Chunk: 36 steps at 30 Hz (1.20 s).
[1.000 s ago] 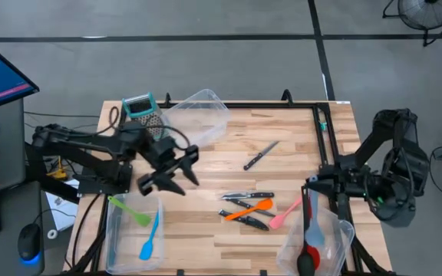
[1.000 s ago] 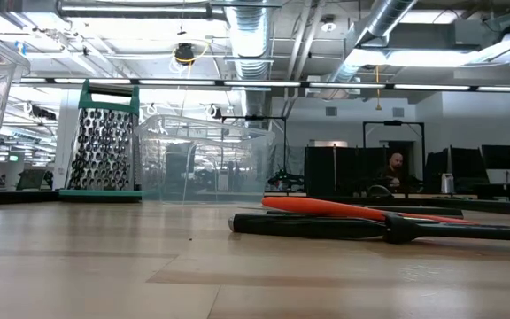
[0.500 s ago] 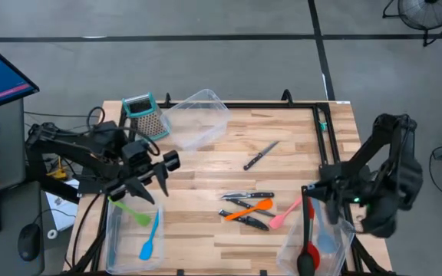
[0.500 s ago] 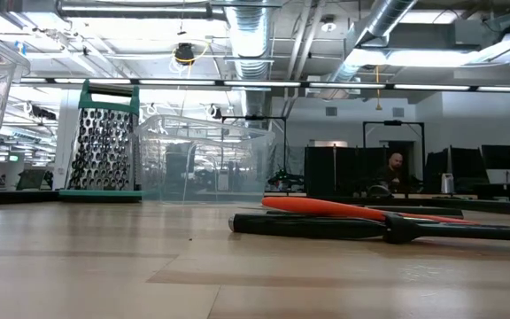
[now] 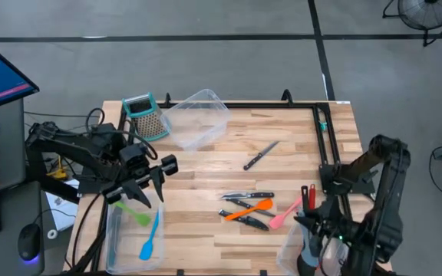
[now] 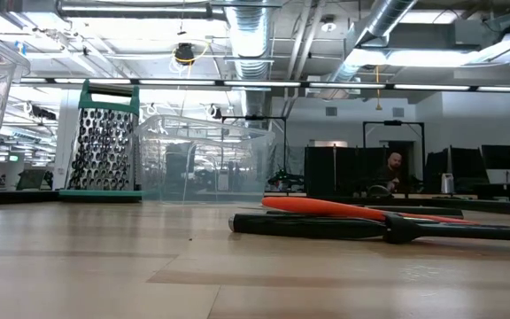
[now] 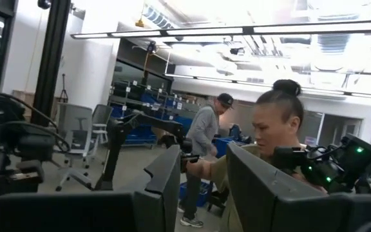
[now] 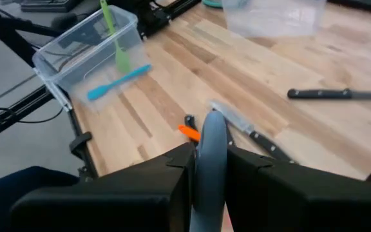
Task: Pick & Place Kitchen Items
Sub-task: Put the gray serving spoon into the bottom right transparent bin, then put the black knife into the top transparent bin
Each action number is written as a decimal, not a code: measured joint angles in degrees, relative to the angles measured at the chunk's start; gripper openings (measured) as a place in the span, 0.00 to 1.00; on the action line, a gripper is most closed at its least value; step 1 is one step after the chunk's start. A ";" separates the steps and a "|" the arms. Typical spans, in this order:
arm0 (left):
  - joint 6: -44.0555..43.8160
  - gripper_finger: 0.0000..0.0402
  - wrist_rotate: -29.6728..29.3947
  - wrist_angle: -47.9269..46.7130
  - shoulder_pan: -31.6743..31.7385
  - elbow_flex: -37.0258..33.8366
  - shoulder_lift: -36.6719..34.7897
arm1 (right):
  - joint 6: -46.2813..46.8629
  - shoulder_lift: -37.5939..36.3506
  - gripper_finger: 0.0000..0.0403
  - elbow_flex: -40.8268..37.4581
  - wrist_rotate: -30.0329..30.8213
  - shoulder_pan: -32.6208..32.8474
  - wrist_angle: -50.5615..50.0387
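My left gripper hovers open above the clear tub at the near left, which holds a green spatula and a blue one. My right gripper is low over the near-right tub, shut on a grey utensil. A red-tipped utensil shows beside that wrist. On the table lie a lone knife, three more knives, an orange spatula and a pink spatula. My right gripper pinches the grey utensil's handle between its two fingers. The handle runs along the fingers and its rounded end sticks out past their tips. The rest of the utensil shows below the gripper.
A metal grater with a teal top and a tilted clear tub stand at the far left. In the low view the orange spatula and a black knife lie ahead. People stand in the room beyond.
My left arm has drawn back toward the table's left edge and now hangs over the near-left tub. My right arm has swung toward the near edge and dropped low over the near-right tub. The utensils on the table have stayed put.
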 joint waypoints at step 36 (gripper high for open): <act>3.23 0.26 -0.97 0.02 0.04 0.00 0.02 | -3.05 1.88 0.41 0.47 -4.60 -3.21 -2.82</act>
